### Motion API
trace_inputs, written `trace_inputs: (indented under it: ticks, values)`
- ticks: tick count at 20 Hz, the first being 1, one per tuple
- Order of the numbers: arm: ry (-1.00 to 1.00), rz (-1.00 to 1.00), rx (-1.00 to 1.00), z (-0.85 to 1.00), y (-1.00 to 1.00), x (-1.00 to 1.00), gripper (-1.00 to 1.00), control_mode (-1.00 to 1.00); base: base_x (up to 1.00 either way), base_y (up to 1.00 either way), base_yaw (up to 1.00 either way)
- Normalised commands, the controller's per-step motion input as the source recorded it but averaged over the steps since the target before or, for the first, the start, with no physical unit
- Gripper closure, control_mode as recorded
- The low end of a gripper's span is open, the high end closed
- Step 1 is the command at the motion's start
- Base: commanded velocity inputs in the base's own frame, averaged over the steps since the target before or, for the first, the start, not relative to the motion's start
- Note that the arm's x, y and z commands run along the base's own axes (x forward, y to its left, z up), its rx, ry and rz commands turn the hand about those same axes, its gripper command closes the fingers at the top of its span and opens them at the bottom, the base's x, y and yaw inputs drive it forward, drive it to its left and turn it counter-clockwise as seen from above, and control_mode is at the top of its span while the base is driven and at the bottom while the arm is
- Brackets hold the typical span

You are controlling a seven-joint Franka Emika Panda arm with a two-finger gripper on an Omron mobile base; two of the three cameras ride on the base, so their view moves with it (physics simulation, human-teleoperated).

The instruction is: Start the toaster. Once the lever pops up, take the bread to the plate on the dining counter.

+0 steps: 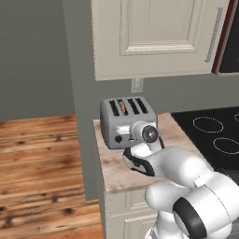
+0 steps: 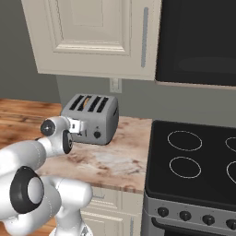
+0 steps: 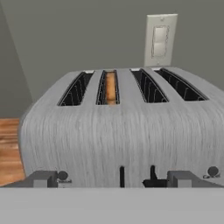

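- Hand view, middle of frame: toaster (image 3: 118, 131), a boxy, rounded shell of brushed silver-grey metal with four dark slots on top; no brand or lettering legible
- Bread (image 3: 110, 87), a thin orange-tan slice, sits upright in the second slot from the left
- Two slim dark levers and small round knobs along the lower front
- Gripper (image 3: 116, 180) spread wide, empty, fingertips (image 3: 41, 179) at bottom of frame, just before the toaster front
- Left base view: toaster stands centre frame on a beige marble counter (image 1: 116, 172) beneath a cream cabinet (image 1: 154, 37); black cooktop (image 1: 214, 135) at right
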Motion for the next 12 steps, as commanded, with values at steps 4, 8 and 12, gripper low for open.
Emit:
trace_inputs:
  ticks: [4,8,12]
  values:
    - [-0.10,0.00,0.00,0.16,0.00,0.03,-1.00,-1.00,0.00,0.00,0.00]
    - [-0.11,0.00,0.00,0.20,0.00,0.07,-1.00,-1.00,0.00,0.00,0.00]
    - [-0.08,0.00,0.00,0.16,0.00,0.10,-1.00,-1.00,0.00,0.00,0.00]
